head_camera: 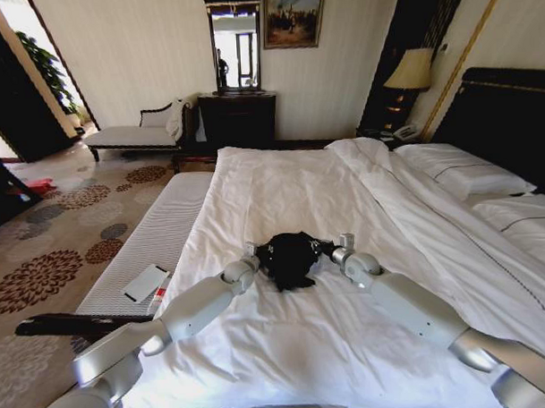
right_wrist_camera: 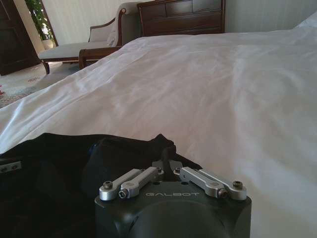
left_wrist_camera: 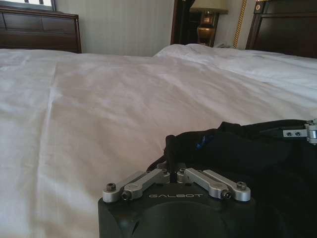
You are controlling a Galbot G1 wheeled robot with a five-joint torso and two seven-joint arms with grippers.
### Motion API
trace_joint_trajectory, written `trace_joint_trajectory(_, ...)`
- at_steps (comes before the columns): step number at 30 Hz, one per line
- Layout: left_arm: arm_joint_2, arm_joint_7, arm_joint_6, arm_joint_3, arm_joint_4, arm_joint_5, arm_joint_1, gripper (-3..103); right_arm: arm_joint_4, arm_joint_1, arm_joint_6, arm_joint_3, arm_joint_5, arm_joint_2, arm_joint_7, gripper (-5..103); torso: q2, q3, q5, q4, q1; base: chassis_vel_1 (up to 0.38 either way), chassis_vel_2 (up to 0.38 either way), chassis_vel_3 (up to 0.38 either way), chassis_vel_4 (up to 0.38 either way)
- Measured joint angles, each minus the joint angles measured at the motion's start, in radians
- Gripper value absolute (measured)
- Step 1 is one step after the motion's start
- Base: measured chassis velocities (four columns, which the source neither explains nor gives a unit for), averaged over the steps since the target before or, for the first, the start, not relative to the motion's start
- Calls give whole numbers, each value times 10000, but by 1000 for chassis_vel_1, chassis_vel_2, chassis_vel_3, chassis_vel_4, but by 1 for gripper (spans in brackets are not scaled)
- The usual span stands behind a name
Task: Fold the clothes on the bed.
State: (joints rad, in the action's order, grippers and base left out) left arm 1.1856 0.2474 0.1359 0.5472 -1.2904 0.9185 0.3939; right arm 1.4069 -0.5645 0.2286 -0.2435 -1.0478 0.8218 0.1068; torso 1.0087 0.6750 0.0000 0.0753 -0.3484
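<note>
Head view: black T-shirt bunched on the bed between both arms. Wrist views: left gripper and right gripper, jaws each pinching its fabric.

Black T-shirt on a plain white duvet; dark headboard; beige carpet patterned with brown and grey flower medallions; pale striped wall.

Bench; chaise; lamp; mirror.
</note>
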Motion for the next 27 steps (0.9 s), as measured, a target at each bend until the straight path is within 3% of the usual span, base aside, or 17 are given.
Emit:
trace_joint_trajectory(13, -316, 132, -29, -358, -550, -71, 171, 1, 407, -185, -158, 328, 136, -120, 254, 2, 0, 0, 0, -2, 0, 0, 0, 0, 0)
trace_joint_trajectory(27, -1240, 718, 30, -1532, -2968, -89, 650, 1, 3435, -2802, -318, 3395, 957, -885, 565, 2, 0, -1, 1, -1, 1, 0, 0, 0, 0)
